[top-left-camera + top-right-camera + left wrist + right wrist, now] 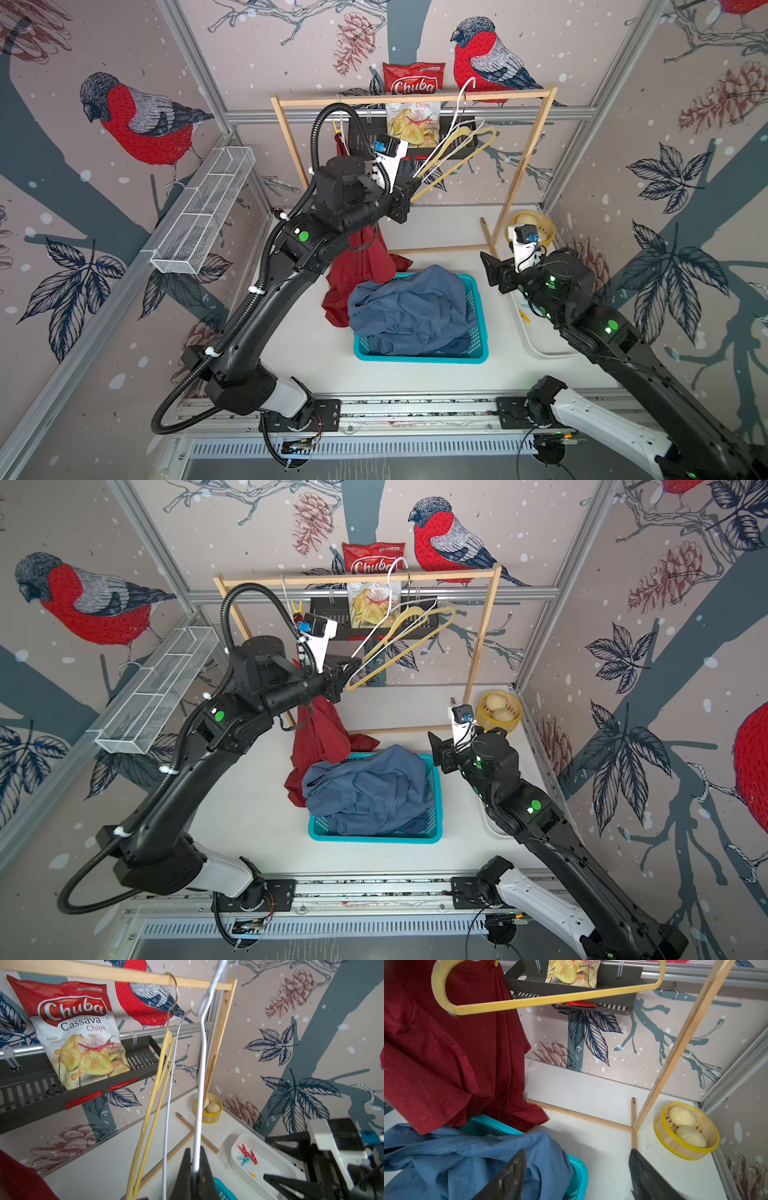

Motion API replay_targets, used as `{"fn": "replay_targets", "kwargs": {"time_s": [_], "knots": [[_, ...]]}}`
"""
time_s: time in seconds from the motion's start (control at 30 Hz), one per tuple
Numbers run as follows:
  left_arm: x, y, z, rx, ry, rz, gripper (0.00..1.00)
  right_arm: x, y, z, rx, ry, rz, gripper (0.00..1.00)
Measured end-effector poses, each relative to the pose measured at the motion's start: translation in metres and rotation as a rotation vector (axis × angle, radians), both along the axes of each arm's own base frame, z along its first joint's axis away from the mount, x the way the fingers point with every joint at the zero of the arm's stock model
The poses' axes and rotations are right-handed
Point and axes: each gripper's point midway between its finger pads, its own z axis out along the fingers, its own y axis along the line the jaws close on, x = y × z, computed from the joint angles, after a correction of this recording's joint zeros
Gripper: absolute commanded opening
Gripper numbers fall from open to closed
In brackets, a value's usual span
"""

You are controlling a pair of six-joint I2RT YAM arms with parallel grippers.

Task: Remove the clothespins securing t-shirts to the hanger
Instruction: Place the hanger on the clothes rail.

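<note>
Both top views look steeply down from high at the front toward the back wall, covering the whole bench [307, 357]; the left wrist camera sits just behind the left claw [195, 1149], close along the white hanger [200, 1084]; the right wrist camera peers low past the right claw [577, 1151]; both wrist views share the steamer basket [671, 1138] and wooden rack [116, 975].

Chips bag [79, 1043] in black shelf [143, 1057]; yellow bun steamer [675, 1146] beside rack post [675, 1053].
</note>
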Motion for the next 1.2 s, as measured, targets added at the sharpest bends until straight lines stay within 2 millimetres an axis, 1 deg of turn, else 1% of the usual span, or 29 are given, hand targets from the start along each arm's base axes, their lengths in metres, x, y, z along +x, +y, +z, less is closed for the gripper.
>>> {"fn": "replay_targets", "kwargs": {"time_s": [0.1,0.27,0.37,0.43,0.53,0.7,0.77,0.93,1.13,1.17,1.2], "knots": [[0.012,-0.016,0.000,-0.027,0.018,-0.003,0.00,-0.002,0.002,-0.010,0.023,0.028,0.017,0.77],[0.030,-0.045,-0.021,-0.060,0.081,0.020,0.00,-0.003,0.006,-0.021,0.053,0.058,0.041,0.77],[0.040,-0.059,-0.028,-0.088,0.100,0.027,0.00,-0.004,0.010,-0.027,0.075,0.075,0.060,0.77],[0.048,-0.065,-0.028,-0.115,0.103,0.035,0.00,-0.006,0.012,-0.032,0.084,0.084,0.072,0.77],[0.060,-0.072,-0.026,-0.153,0.111,0.055,0.00,-0.008,0.012,-0.037,0.098,0.095,0.076,0.78],[0.076,-0.086,-0.031,-0.180,0.134,0.063,0.00,-0.012,0.011,-0.043,0.104,0.101,0.088,0.78],[0.081,-0.090,-0.037,-0.173,0.147,0.064,0.00,-0.014,0.010,-0.043,0.109,0.097,0.088,0.78],[0.084,-0.099,-0.058,-0.144,0.199,0.064,0.00,-0.017,0.008,-0.042,0.114,0.090,0.088,0.79],[0.086,-0.103,-0.073,-0.118,0.236,0.065,0.00,-0.020,0.005,-0.039,0.110,0.086,0.089,0.79],[0.086,-0.104,-0.075,-0.114,0.240,0.064,0.05,-0.021,0.005,-0.038,0.112,0.083,0.089,0.79],[0.085,-0.104,-0.076,-0.111,0.243,0.063,0.12,-0.022,0.004,-0.037,0.114,0.079,0.090,0.79]]}}
